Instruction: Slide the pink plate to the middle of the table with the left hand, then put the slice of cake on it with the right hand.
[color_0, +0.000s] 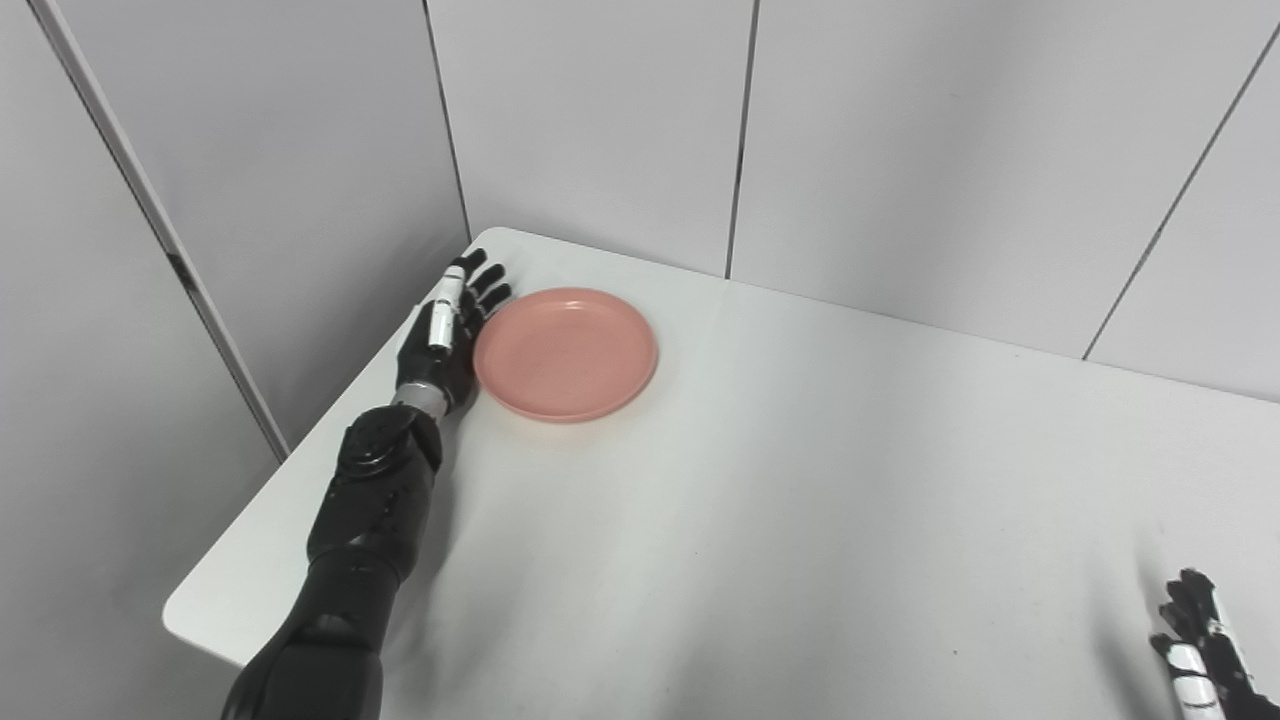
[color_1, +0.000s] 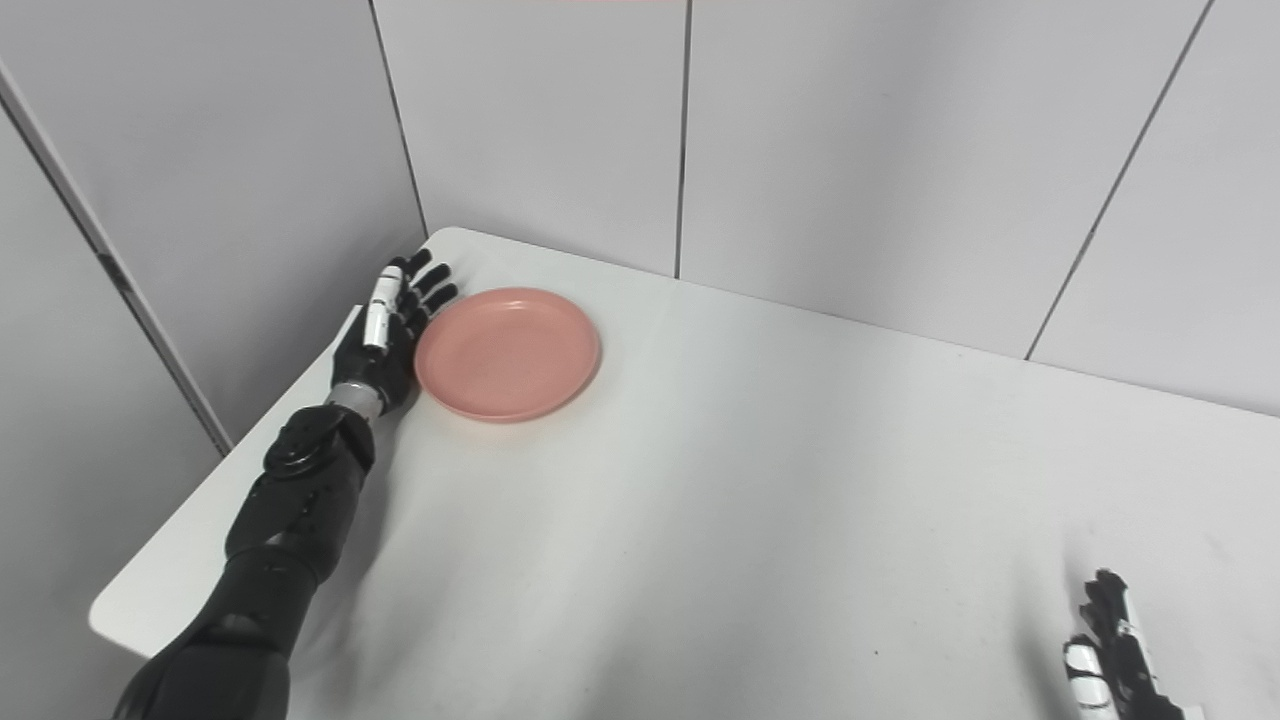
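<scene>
A round pink plate lies empty on the white table near its far left corner. My left hand stands on edge with its fingers straight and apart, its palm against the plate's left rim, holding nothing. My right hand rests low at the table's near right, partly cut off by the picture edge; its fingers look extended and it holds nothing. No slice of cake is in view.
Grey wall panels stand close behind the table and along its left side. The table's left edge runs just beside my left forearm.
</scene>
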